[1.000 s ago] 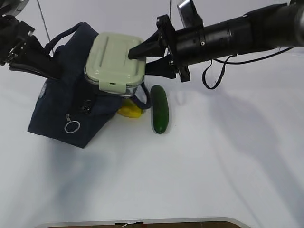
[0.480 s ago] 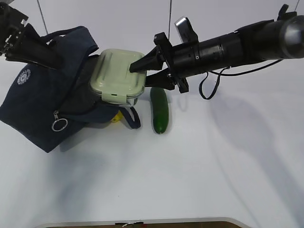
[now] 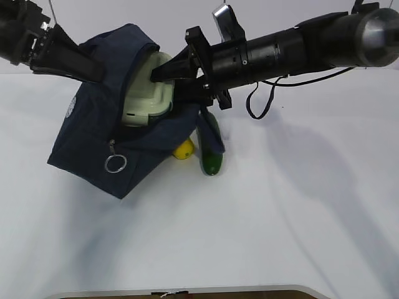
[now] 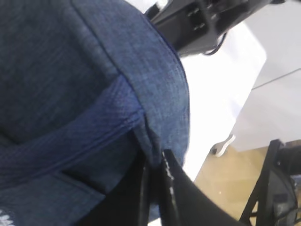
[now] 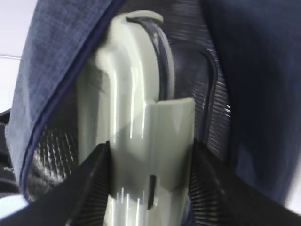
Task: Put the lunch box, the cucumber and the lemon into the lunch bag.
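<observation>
We see the large dark navy fabric lunch bag (image 3: 103, 149) lifted and tilted at the ten o'clock part of the white table (image 3: 280, 218), its mouth gaping toward two o'clock, while the whole table from three round to eight o'clock lies bare, leaving wide room there. Our left gripper (image 4: 155, 188), coming in from ten o'clock, has its black fingers pressed together on the bag's upper fabric edge beside a stitched navy strap, holding that lip raised. Our right gripper (image 3: 163, 78), reaching across from two o'clock, has its fingers clamped on the small square glass lunch box with the pale sage-green lid (image 3: 146, 93). The box stands on edge, partly inside the bag's mouth; in the right wrist view the lid (image 5: 136, 122) sits between the two dark fingers with dark lining on both sides of it. The small bright yellow lemon (image 3: 183, 149) rests on the table at the bag's lower edge, just beside the long dark green cucumber (image 3: 211, 149), which lies below the right gripper, its upper end hidden by the bag and the gripper. A metal ring zipper pull (image 3: 115, 164) hangs on the bag's near side. A round white emblem (image 3: 71, 107) shows on the bag's left face, but we cannot read any writing in it.
</observation>
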